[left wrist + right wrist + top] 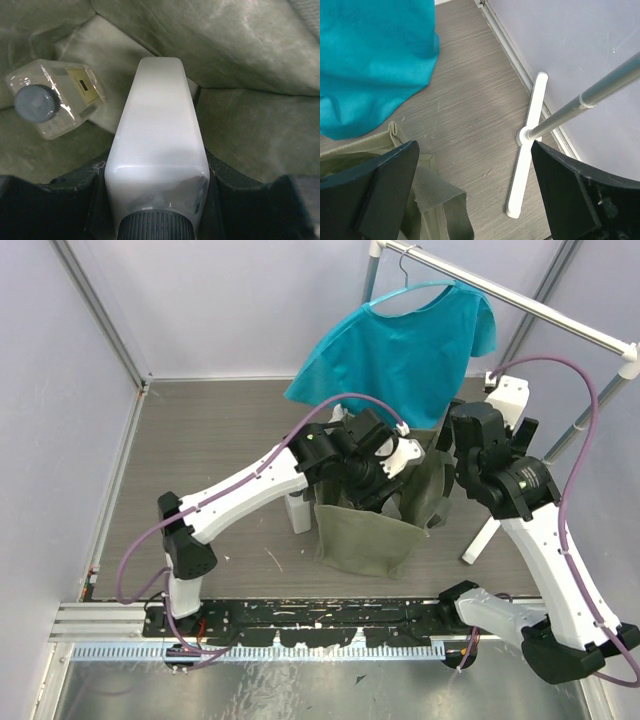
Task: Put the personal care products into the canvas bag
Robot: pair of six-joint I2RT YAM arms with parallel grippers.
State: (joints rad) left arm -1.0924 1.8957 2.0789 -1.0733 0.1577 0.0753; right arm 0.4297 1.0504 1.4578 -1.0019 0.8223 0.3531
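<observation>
Our left gripper (157, 202) pinches a white rectangular plastic bottle with a dark ribbed cap (159, 125) inside the boxy olive-green canvas bag (365, 540). To its left, a clear yellowish bottle with a dark cap (55, 97) lies on the bag's bottom. Our right gripper (475, 192) hangs with its jaws spread wide beside the bag, above the grey wood-grain table (470, 100).

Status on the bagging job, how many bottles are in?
Done: clear bottle lies on the canvas bag floor. In hand: left gripper holds a white bottle inside the bag, unreleased. Left: a pale bottle stands on the table beside the bag; the fourth isn't visible.
</observation>
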